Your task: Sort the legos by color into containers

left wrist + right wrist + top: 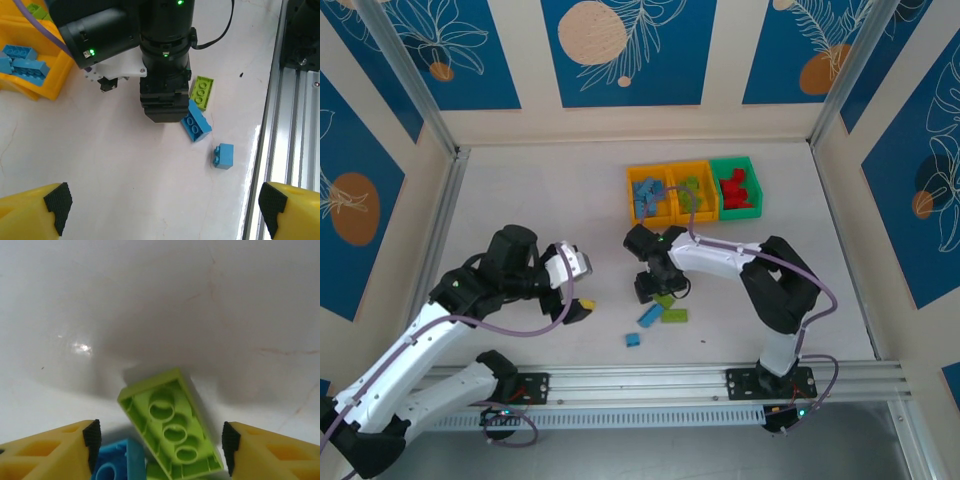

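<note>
Three blue-patterned walls (660, 60) enclose a glossy white table (540, 200) holding loose legos (673, 315).

Overhead wide, wrist views close, tabletop (540, 200) shared

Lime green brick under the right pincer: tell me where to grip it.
Grip the lime green brick across its two long sides, from straight above. It lies hollow side up, skewed to the open fingers, so turn to square up first.
</note>
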`<state>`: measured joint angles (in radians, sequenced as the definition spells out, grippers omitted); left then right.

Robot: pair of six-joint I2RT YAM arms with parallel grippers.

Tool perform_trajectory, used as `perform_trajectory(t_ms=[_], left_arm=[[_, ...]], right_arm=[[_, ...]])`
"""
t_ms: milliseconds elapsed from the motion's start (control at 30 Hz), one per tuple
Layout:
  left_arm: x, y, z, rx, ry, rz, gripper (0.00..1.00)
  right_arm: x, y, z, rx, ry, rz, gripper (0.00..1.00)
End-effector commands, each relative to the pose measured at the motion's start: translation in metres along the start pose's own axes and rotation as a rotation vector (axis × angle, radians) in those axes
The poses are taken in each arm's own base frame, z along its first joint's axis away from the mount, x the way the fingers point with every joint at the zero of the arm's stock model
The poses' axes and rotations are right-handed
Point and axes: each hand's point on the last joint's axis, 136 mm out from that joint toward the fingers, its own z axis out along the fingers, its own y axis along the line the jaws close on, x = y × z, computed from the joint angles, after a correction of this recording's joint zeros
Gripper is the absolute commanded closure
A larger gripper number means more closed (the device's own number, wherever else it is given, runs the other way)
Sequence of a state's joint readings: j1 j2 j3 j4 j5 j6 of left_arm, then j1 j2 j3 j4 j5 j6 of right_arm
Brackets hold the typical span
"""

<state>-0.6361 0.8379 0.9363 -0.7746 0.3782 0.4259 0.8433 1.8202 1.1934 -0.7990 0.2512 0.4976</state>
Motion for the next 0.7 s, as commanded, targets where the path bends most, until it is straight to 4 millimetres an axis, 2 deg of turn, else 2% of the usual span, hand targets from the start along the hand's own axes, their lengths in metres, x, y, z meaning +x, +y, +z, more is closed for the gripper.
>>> perform_trajectory(t_ms=[0,200,333,500,667], left_arm=[[0.003,-0.008,0.005,0.044,-0.001,0.008,0.02],[0.004,-0.008,0.011,0.056,-0.002,0.001,0.01],[0.000,-0.017,0.012,0.112,-0.029,0.014,0.01],[-0.013,-0.018,0.018,0.129,-0.099,0.000,0.00],[-0.025,0.002,0.029,0.044,-0.125,-0.060,0.00]], right_arm=[[-0.003,-0.002,0.009,0.024,0.014,-0.002,0.37],[0.000,-0.018,0.015,0.051,0.011,0.044,0.62],[-0.008,-0.033,-0.001,0.039,-0.041,0.093,0.71],[-0.035,-0.060,-0.052,0.004,-0.208,0.168,0.72],[-0.088,-0.111,-0.116,0.001,-0.462,0.272,0.72]])
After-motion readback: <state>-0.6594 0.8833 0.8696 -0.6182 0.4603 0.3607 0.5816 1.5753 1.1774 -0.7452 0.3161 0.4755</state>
